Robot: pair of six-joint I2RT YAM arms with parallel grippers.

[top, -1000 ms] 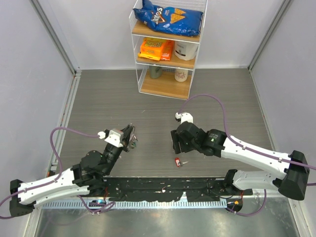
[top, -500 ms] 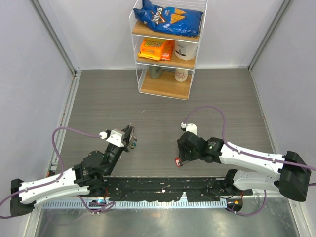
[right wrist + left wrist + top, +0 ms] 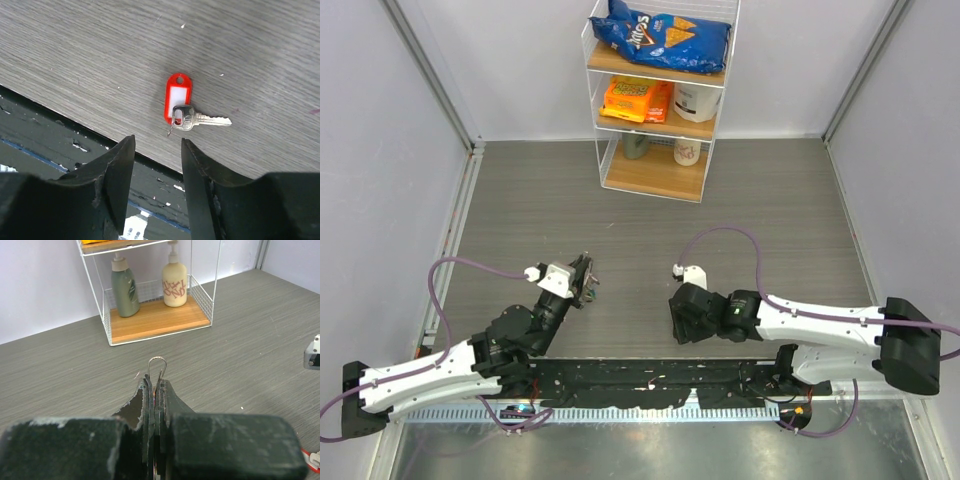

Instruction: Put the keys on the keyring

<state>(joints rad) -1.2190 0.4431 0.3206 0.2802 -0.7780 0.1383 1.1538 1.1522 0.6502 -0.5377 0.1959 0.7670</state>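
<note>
Only the right wrist view shows the whole key [image 3: 200, 119]. It lies flat on the table [image 3: 260, 45] just ahead of the right gripper [image 3: 157, 142], joined to a red tag [image 3: 176, 95] lying beside it. Both sit just past the fingertips, roughly in line with the gap between them. The jaws stand apart with nothing between them. From above, this gripper's body covers key and tag entirely. The left wrist view gives what the overhead picture is too coarse to show. The left gripper [image 3: 154, 386] has its fingers pressed together on the keyring [image 3: 157, 365], whose rounded wire end stands up out of the fingertips, off the table. Well ahead of the left gripper stands a wire shelf rack [image 3: 155, 319] with a green bottle [image 3: 122, 287] and a cream bottle [image 3: 174, 280] on its bottom board. The upper shelves appear properly only from overhead, holding a blue chip bag [image 3: 660, 35] and an orange packet [image 3: 635, 98]. A white part of the right arm [image 3: 312, 352] shows off to the left gripper's right. Beneath the right gripper's fingers runs the black perforated rail [image 3: 45, 125] at the table's near edge, close behind the key. Open wood-grain tabletop stretches between the two grippers and forward to the rack. The side walls [image 3: 380, 150] stand well apart from both.
</note>
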